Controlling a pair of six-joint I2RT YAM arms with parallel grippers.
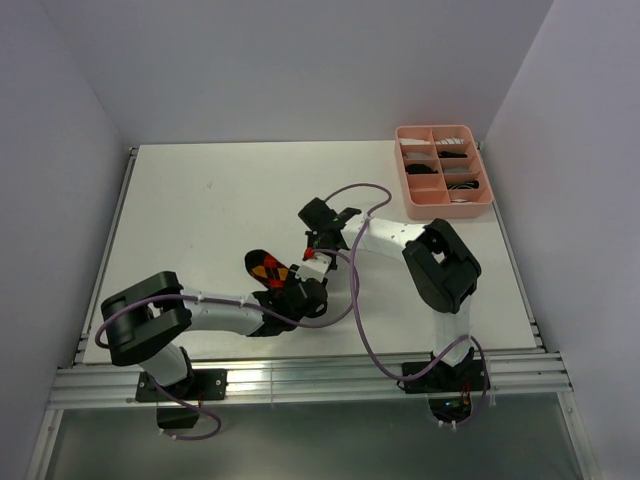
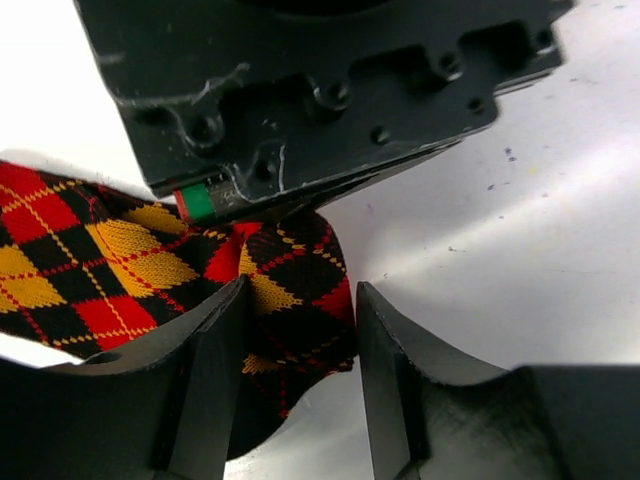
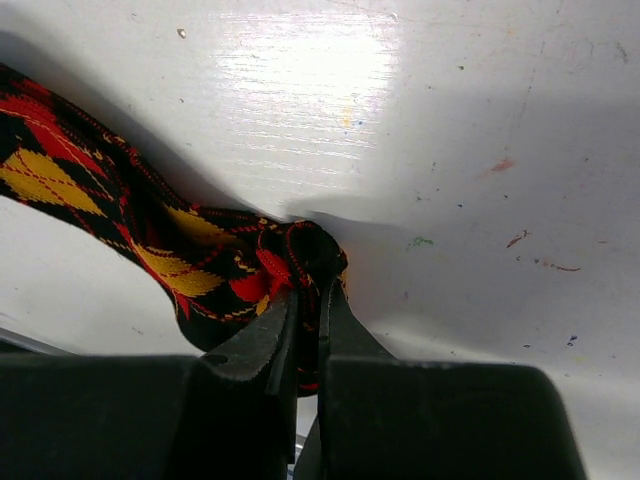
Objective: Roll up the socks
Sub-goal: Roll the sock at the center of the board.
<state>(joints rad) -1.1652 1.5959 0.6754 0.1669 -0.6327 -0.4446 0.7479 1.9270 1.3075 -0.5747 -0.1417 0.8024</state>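
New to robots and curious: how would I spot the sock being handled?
On the white table, look front-middle, where the left gripper and right gripper meet. The argyle sock lies there, alone in showing red-and-yellow diamonds on black.

The sock runs off the left wrist view at 9 o'clock, its top under the right gripper. From above, that and the left gripper cover most of it. Tray contents at 1 o'clock: too small to tell.
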